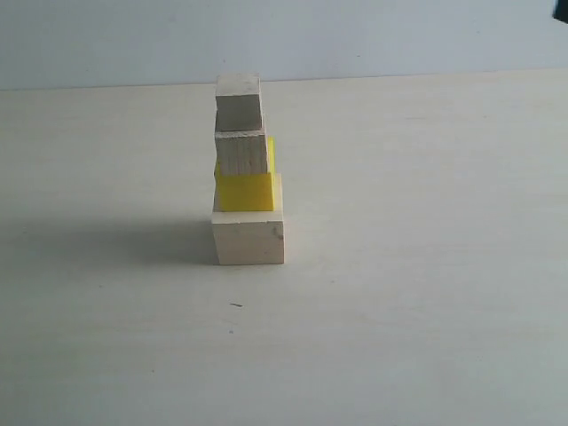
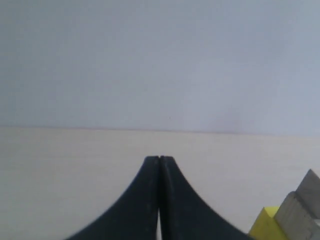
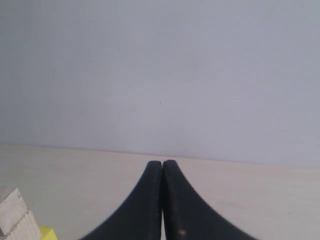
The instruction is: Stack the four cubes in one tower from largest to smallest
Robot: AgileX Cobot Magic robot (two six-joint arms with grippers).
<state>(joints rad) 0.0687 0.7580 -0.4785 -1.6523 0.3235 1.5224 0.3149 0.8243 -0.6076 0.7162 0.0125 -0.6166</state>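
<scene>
The pale table (image 1: 426,266) takes up most of the exterior view, with a plain light wall (image 1: 399,35) behind it. The tower (image 1: 245,177) stands near the middle of the table, on its own, throwing a soft shadow to the left. At its base is the big pale wood cube (image 1: 248,238), resting flat on the table. The medium bright yellow cube (image 1: 244,192) sits on top of it, set slightly off square so that a sliver of yellow shows on the right. Above that is the smaller pale wood cube (image 1: 241,153), and the tiny pale wood cube (image 1: 239,102) caps the column. The left gripper (image 2: 159,159) has its dark fingers pressed together with nothing between them. Its wrist view catches only a corner of yellow and pale wood at the frame's edge, apart from the fingertips. The right gripper (image 3: 162,162) is likewise pressed tight on nothing, and the same cubes show at the edge of its view, clear of the fingers.
</scene>
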